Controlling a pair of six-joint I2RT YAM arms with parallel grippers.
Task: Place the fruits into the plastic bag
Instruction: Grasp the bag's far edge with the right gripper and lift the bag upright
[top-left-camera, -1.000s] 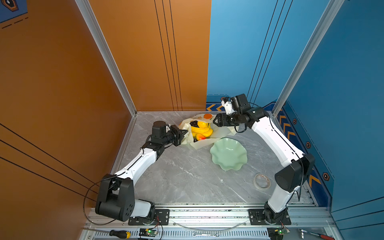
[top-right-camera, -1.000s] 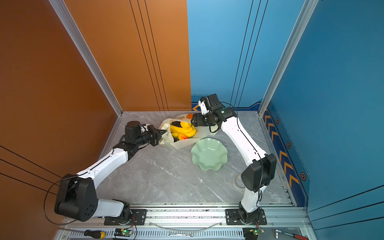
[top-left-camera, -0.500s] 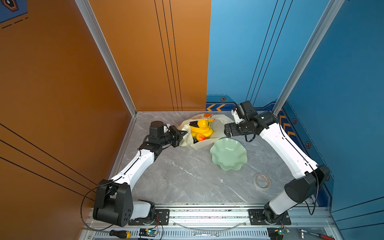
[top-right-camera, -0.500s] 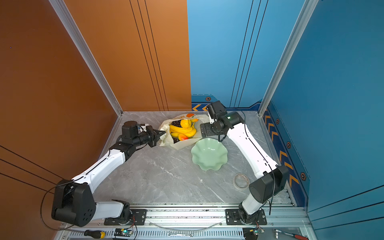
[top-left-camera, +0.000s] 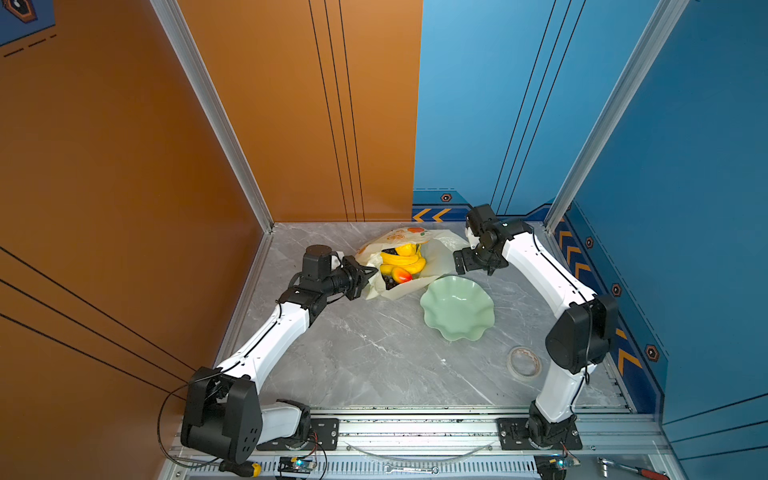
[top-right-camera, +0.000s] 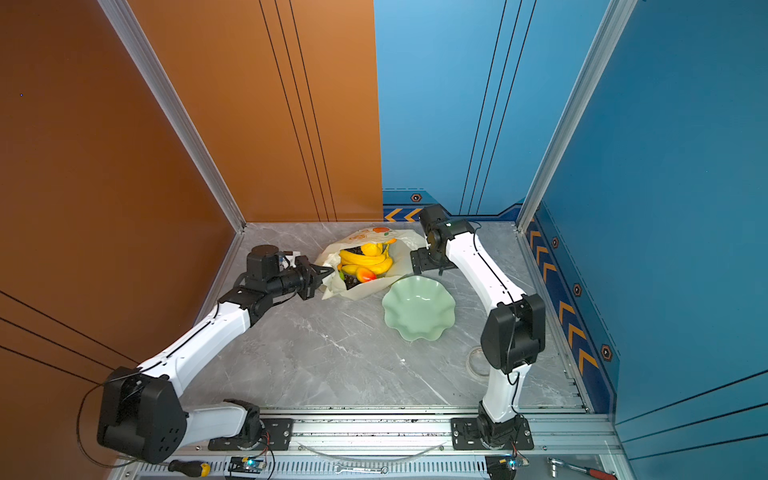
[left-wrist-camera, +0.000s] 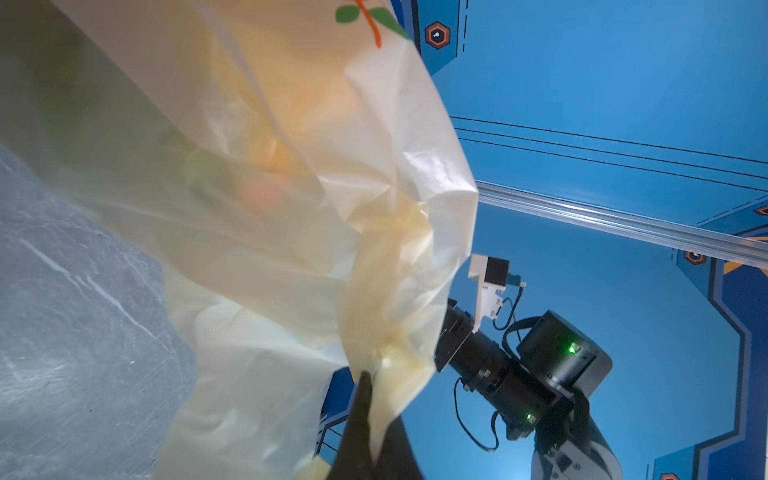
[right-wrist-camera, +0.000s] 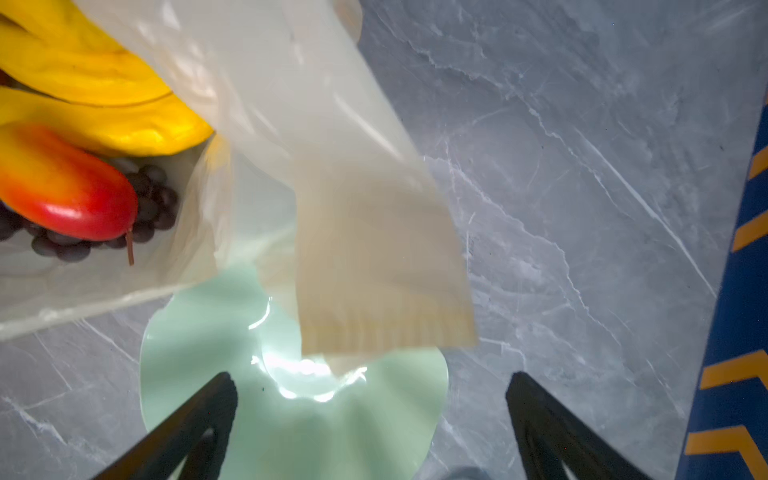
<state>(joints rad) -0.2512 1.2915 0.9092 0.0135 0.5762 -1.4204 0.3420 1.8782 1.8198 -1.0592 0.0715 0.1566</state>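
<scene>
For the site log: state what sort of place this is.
Likely a robot test cell: left arm and right arm bolted to an aluminium rail, panelled orange wall and blue wall, toy banana bunch in a plastic bag.

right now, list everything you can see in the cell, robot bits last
plastic bag: one, cream with orange print, back of table, mouth open
banana bunch: one, yellow, in the bag
mango: one, red-yellow, in the bag, on the grapes
grapes: one cluster clear, dark purple, in the bag
lumpy fruit: one, yellow, in the bag behind the banana bunch
dish: one, pale green, empty, beside the bag
tape roll: one, clear, near the right arm's base
table: one, grey marble
screwdriver: one, yellow-black, front rail
wrench: one, silver, front rail
ratchet: one, red-handled, front rail
left arm: white-black, jaws shut on the bag's edge
right arm: white-black, jaws open, empty, right of the bag
</scene>
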